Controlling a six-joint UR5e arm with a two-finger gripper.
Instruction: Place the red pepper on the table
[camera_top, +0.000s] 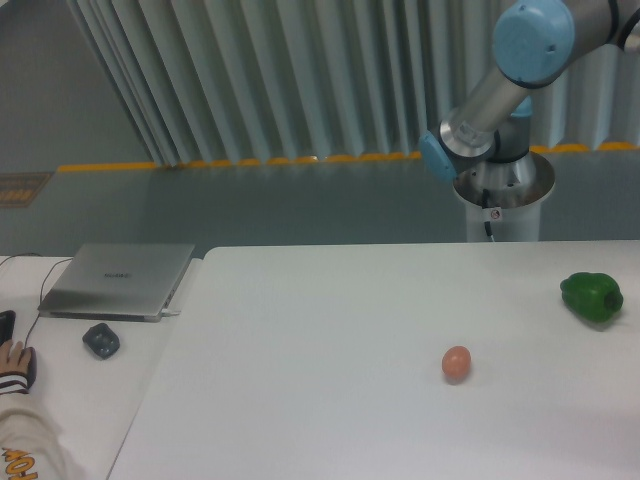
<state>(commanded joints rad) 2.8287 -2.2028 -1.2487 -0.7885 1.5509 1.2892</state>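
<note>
A: What sits on the counter (330, 400)?

B: A smooth, matte white top. On it, an egg (456, 363), small, oval, orange-brown, a little right of the middle. Well apart from it, near the right edge, a green pepper (592, 297), glossy and lumpy.

A: And the red pepper?

B: It does not show anywhere in this view. I can't say where it is.

A: The tool?

B: Out of frame. Only part of the arm (500, 80) shows at the upper right: silver metal tubes with rounded pale blue caps, rising from a round silver base (503, 190) behind the counter's far edge. Whether the tool is open or closed around anything can't be seen.

A: What about the left side?

B: A second white desk (70, 400) adjoins the counter. On it lies a grey laptop (120, 279), lid shut, brushed-metal look; a faint mark on the lid is too small to read. Just in front of it is a small dark rounded object (101, 340). At the bottom left corner a hand (14, 358) rests, its pale sleeve (30, 445) bearing orange lettering cut off by the edge, unreadable.

A: Behind everything?

B: Pale vertical slats (300, 75), and a grey floor (250, 205) with a yellow stripe.
</note>
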